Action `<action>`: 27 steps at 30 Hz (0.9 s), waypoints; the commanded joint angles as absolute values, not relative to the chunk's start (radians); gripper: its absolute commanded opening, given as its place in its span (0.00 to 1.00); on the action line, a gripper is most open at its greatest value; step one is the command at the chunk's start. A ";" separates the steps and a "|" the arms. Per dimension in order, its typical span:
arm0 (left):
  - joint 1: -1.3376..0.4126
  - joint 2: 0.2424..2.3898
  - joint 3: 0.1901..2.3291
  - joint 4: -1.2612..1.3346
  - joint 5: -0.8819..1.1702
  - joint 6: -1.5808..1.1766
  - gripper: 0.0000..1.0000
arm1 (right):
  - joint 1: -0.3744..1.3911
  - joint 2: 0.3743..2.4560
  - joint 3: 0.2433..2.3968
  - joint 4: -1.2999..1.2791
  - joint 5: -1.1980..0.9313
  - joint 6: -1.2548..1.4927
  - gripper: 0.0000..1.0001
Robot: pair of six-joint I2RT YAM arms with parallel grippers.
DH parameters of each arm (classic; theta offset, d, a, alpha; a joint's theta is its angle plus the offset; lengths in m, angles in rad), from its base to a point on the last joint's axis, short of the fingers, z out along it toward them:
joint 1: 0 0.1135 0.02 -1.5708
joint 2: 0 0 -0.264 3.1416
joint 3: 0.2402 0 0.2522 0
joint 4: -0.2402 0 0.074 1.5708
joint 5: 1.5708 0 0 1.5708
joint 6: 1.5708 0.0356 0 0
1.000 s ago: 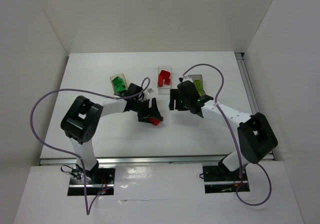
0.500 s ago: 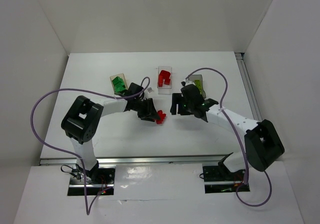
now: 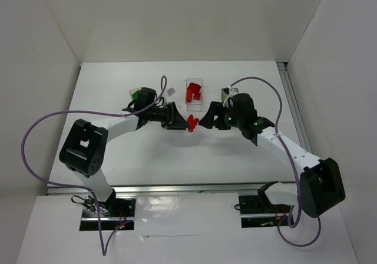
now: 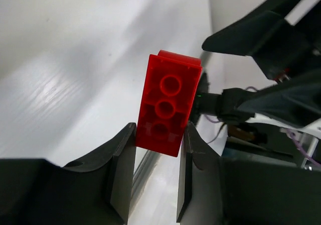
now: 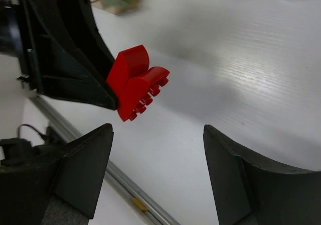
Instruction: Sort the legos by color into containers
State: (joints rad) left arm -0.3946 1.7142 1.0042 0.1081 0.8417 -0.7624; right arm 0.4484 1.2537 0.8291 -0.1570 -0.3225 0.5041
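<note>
Left pincer (image 4: 157, 139) clamping red brick (image 4: 168, 102); right pincer (image 5: 157, 134) spread wide, facing it. Likely handover: centring brick's free end inside right pincer before closing.

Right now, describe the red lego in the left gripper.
The red lego is glossy plastic, with three round sockets on one face, studs on another and one rounded end. The left gripper pinches one end, holding it above the table. The open right gripper faces it without touching.
</note>
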 commanded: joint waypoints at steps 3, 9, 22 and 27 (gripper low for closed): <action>-0.365 1.700 0.992 0.264 1.043 -0.787 0.00 | 0.379 1.218 0.786 0.027 -0.577 0.555 0.84; -0.356 1.700 1.035 0.213 1.078 -0.738 0.00 | 0.368 1.305 0.796 0.123 -0.732 0.575 0.90; -0.356 1.644 1.015 0.261 1.126 -0.767 0.00 | 0.368 1.371 0.716 0.363 -0.788 0.689 0.65; -0.356 1.635 1.006 0.299 1.155 -0.778 0.00 | 0.368 1.404 0.692 0.463 -0.802 0.738 0.58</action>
State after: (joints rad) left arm -0.3592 1.6794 1.0004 0.2119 1.0790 -0.7670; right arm 0.3702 1.3888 0.7063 0.3336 -0.7773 0.7048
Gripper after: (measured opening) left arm 0.408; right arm 0.602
